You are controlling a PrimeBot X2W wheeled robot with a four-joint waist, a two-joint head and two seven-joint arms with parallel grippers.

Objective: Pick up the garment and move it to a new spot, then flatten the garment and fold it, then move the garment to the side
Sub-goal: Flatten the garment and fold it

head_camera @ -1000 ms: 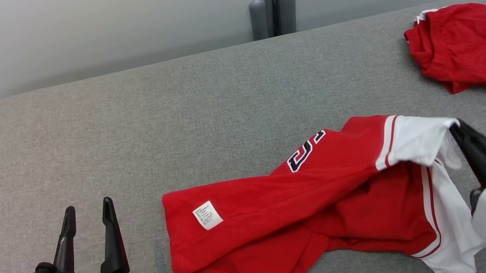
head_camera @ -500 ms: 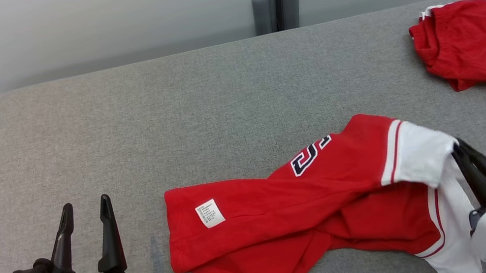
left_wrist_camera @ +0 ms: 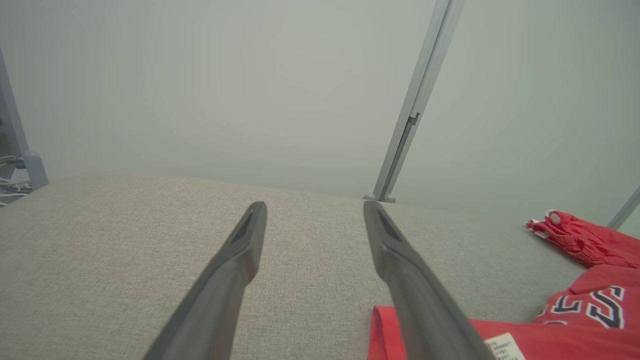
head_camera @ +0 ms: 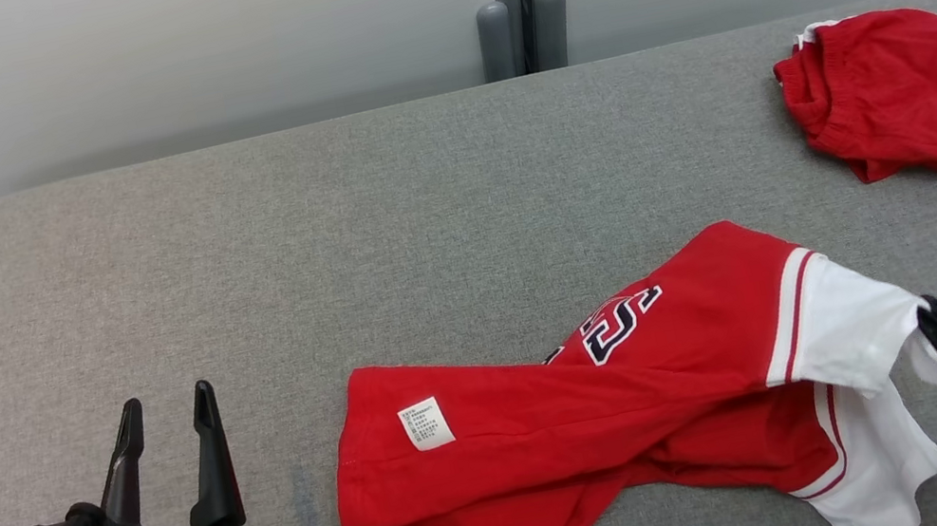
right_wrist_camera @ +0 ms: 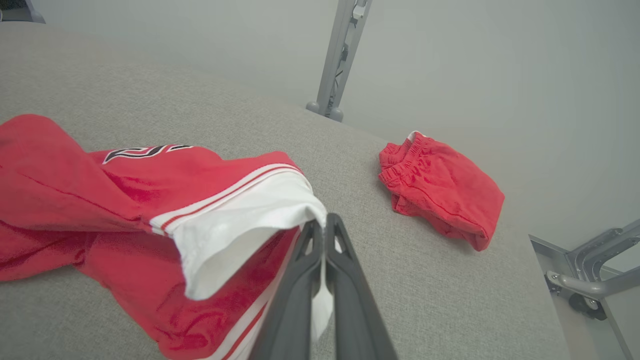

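Right jaws, near right: clenched on white sleeve (right_wrist_camera: 240,230) edge of garment (head_camera: 614,430), cloth pinched thin between tips. Left jaws, near left: spread wide, empty, well apart from garment's red hem. Garment crumpled on worktop (head_camera: 328,230), stretching leftward from my right jaws. I judge it light and limp; will drape and drag. Best taken at hems or corners, both sides. Far right: red bundle (head_camera: 902,95), lying apart.

Head view's bottom edge crops the garment (head_camera: 558,440).
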